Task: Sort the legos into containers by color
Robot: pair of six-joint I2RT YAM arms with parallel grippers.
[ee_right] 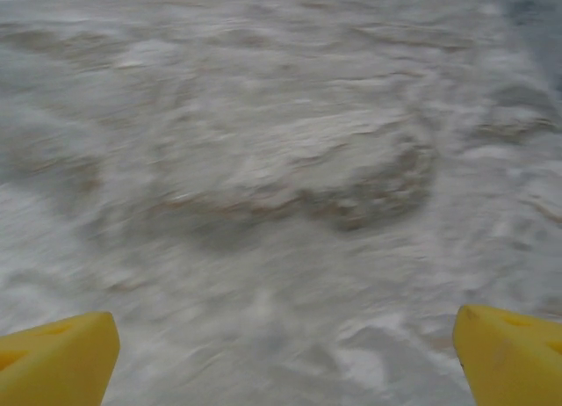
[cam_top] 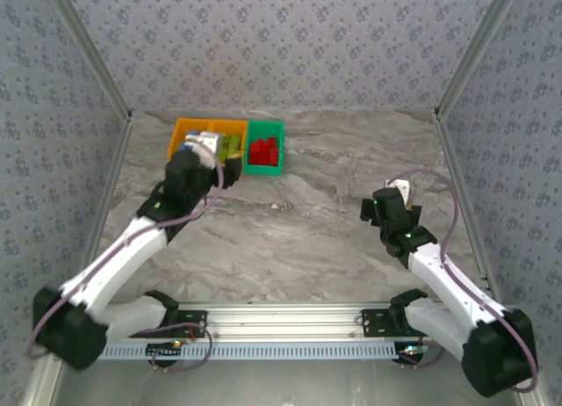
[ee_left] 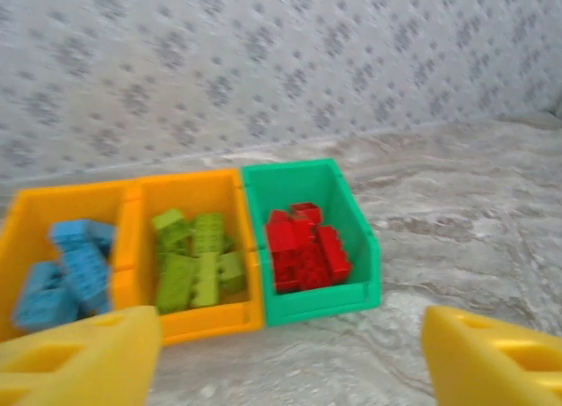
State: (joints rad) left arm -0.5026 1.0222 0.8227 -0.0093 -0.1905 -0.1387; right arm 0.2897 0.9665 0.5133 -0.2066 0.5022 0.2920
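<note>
Three joined containers stand at the back left of the table. The left orange bin (ee_left: 53,202) holds blue legos (ee_left: 68,272), the middle orange bin (ee_left: 189,192) holds lime green legos (ee_left: 198,258), and the green bin (ee_left: 327,302) holds red legos (ee_left: 303,248). From above I see the green bin (cam_top: 264,168) with its red legos (cam_top: 263,148). My left gripper (ee_left: 290,358) hangs just in front of the bins, open, with nothing between its yellow fingers (ee_left: 88,358). From above, the left gripper (cam_top: 213,153) covers part of the orange bins (cam_top: 188,125). My right gripper (cam_top: 397,189) is open over bare table, right of centre, its yellow fingers (ee_right: 61,358) wide apart.
The grey marbled table (cam_top: 307,230) is enclosed by patterned walls (cam_top: 281,37) at the back and both sides. An aluminium rail (cam_top: 290,322) runs along the near edge between the arm bases.
</note>
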